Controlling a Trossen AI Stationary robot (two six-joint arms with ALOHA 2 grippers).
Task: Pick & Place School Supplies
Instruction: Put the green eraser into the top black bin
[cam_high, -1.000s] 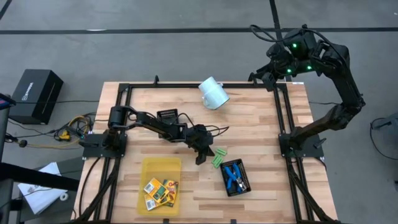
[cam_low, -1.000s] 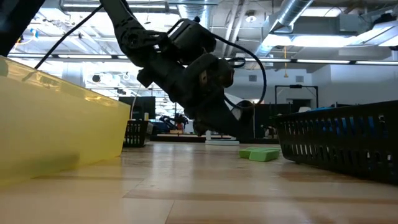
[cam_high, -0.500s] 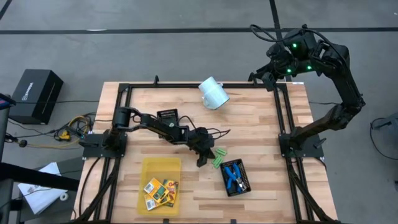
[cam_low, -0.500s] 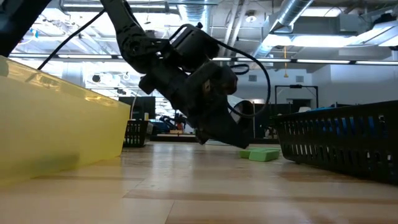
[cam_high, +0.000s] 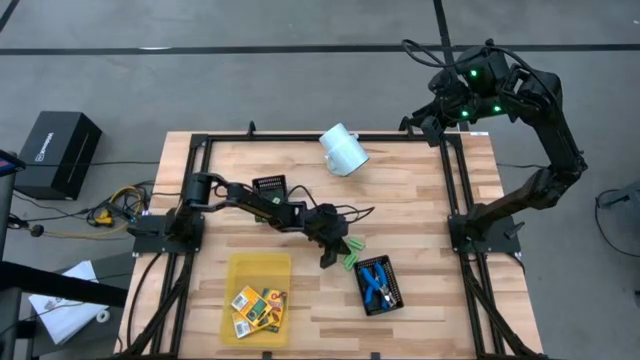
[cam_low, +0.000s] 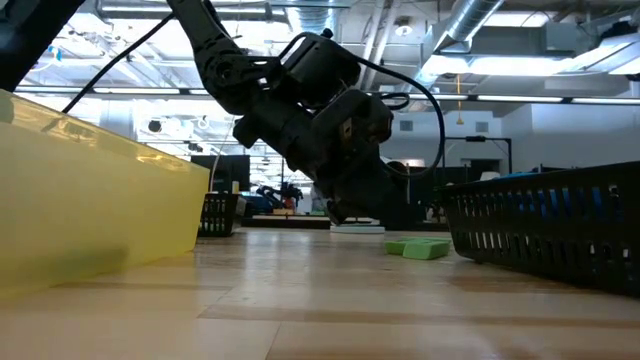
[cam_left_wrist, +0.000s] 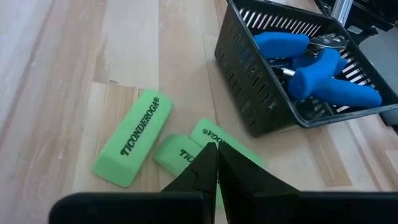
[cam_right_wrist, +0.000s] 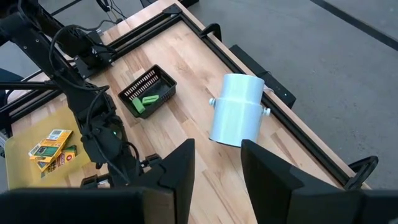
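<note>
Three light-green erasers (cam_left_wrist: 134, 138) lie flat on the wooden table beside a black mesh tray (cam_left_wrist: 249, 106) that holds two blue-handled tools (cam_left_wrist: 323, 78). They also show in the high view (cam_high: 352, 252) and the low view (cam_low: 418, 247). My left gripper (cam_left_wrist: 216, 148) is shut and empty, its tips over the middle eraser (cam_left_wrist: 176, 155); in the high view it (cam_high: 333, 257) stands just left of the erasers. My right gripper (cam_right_wrist: 216, 163) is open and empty, high beyond the table's far right corner (cam_high: 428, 118). Orange-yellow boxes (cam_high: 258, 305) lie in the yellow tray (cam_high: 258, 270). My left gripper's shut fingertips come slanting down over the erasers (cam_left_wrist: 230, 140); I cannot tell whether they touch one.
A white cup (cam_high: 343, 148) lies on its side near the far edge. A small black mesh tray (cam_high: 270, 187) with two green erasers (cam_right_wrist: 148, 99) sits behind my left arm. Bare wood lies between the yellow tray and the tool tray (cam_high: 380, 285).
My left gripper has gone slightly toward the table's right edge, still shut. The erasers have stayed where they were.
</note>
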